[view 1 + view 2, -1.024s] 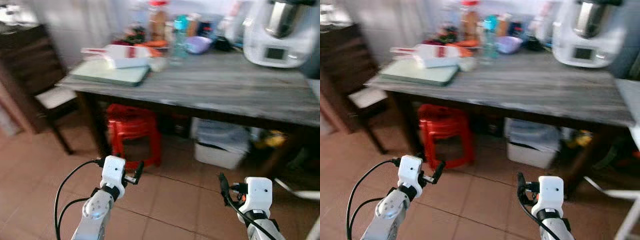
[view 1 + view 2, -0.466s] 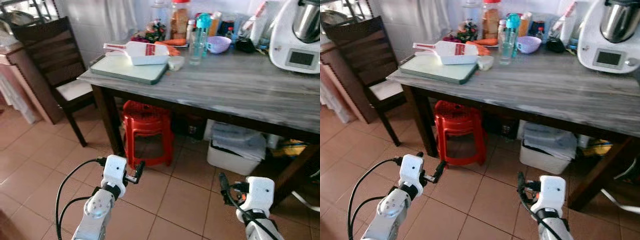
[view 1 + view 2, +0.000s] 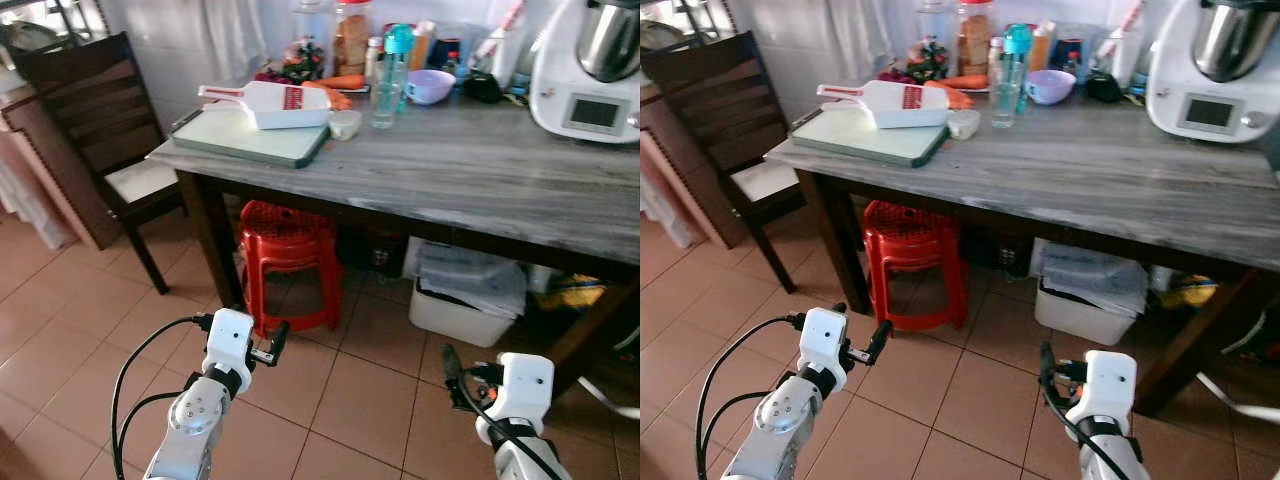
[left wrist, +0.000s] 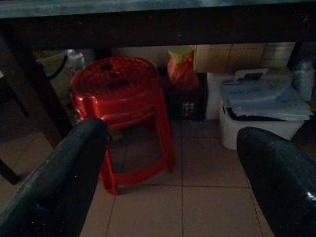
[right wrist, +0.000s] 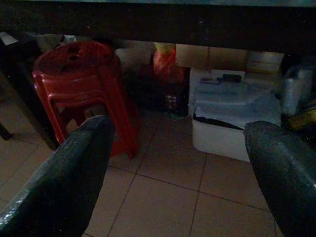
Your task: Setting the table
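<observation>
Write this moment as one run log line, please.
left hand: open, empty | right hand: open, empty | both low, facing red stool under table

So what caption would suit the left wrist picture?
Open left gripper facing a red stool and white bin under the table.

Head eyes look down — wrist views face the stool (image 4: 118,94).

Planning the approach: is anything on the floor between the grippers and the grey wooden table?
No. Bare tile lies between the open left gripper, open right gripper and grey wooden table. The red plastic stool stands beneath it.
</observation>
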Motion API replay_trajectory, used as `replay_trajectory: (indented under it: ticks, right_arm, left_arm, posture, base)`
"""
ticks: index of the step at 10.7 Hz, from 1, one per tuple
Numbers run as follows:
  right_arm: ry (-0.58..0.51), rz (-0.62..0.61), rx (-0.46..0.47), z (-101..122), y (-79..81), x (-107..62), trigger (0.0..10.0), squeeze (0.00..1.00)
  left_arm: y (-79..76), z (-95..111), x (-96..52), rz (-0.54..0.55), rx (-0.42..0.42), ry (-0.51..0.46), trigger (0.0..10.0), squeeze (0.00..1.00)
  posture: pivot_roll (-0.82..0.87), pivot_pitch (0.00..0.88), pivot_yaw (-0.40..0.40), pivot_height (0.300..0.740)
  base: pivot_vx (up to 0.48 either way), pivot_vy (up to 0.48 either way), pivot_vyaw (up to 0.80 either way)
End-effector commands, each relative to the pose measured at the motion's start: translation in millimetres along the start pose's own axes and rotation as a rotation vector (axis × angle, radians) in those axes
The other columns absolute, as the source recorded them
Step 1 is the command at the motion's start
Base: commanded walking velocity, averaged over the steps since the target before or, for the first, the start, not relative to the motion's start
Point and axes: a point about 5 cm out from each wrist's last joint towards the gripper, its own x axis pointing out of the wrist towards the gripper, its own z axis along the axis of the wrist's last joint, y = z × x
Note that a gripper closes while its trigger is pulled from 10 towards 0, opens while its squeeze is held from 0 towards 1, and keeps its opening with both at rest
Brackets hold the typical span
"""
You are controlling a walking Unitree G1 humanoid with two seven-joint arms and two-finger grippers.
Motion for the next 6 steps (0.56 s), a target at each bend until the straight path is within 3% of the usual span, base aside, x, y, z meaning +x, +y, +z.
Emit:
replay_trajectory:
  ticks: [1,6]
  right_arm:
    - [-0.012,0.001,0.001,3.8,1.7,1.5,10.0,0.00]
    - [-0.009,-0.003,-0.001,2.5,0.9,2.5,10.0,0.00]
  left_arm:
    - [3.1,-1.0,-0.6,0.008,0.013,0.014,10.0,0.00]
    - [4.0,-0.1,-0.9,0.016,0.014,0.010,10.0,0.00]
  posture:
    - [-0.03,0.000,0.044,0.740]
    - [-0.03,0.000,0.043,0.740]
  base:
    - [0.000,0.000,0.00]
    - [0.000,0.000,0.00]
